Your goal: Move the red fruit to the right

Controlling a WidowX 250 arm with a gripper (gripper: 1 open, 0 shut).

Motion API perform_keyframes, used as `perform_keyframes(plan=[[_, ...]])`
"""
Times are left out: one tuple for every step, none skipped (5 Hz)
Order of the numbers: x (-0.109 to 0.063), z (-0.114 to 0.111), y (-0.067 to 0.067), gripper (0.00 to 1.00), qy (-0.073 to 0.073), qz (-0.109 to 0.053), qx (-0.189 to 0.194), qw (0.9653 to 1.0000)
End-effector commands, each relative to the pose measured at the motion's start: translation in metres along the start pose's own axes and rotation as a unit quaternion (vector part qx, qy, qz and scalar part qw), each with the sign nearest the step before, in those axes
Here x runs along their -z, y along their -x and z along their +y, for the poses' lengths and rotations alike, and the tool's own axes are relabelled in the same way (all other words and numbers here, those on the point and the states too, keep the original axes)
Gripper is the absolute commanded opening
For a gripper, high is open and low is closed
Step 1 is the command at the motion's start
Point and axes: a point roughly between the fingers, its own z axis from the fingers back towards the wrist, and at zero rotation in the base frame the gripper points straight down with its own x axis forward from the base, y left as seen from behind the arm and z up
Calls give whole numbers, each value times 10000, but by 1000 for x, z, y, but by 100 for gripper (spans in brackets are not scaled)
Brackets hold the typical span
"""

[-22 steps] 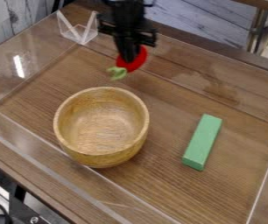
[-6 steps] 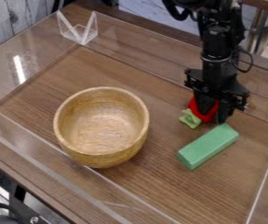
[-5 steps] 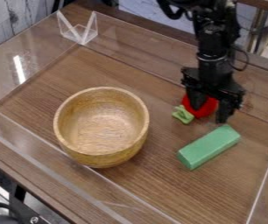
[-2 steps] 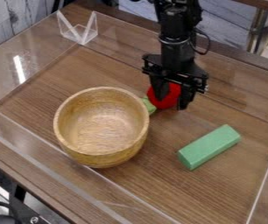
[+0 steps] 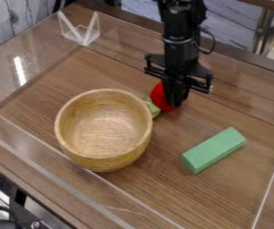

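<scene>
Just beside the right rim of the round, pale wooden bowl (image 5: 104, 157), you have the small, rounded, bright red toy fruit (image 5: 160, 95) under the black hand (image 5: 175, 100). The hand points straight down with its fingers drawn in tight, pinching the fruit as far as this single view lets you judge.

By my reading the move is not yet made. The fruit is much nearer the bowl than the green rectangular block (image 5: 214, 149), which lies well to the bowl's right, and the open wooden tabletop (image 5: 241, 107) right of the bowl is where it should go. The carry rightward and the release are left to do.

The fingers cover the fruit's right half, so you cannot see the contact itself. You also cannot see whether the fruit rests on the tabletop or hangs just off it. Its green leafy bit shows at the lower left, touching or nearly touching the bowl's rim; you cannot tell which.
</scene>
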Motion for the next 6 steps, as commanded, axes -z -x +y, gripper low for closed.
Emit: perform_keyframes(plan=[[-24,-5,-6,0,14,-348,34,9994],[-29,-7,-5,0,34,-377,21,9993],[-35,-8,-5,0,52,-401,4,9992],[-40,-10,-4,0,72,-423,-16,9991],[-44,-11,-4,0,90,-437,-35,9990],[-49,-11,-4,0,111,-462,-58,9989]])
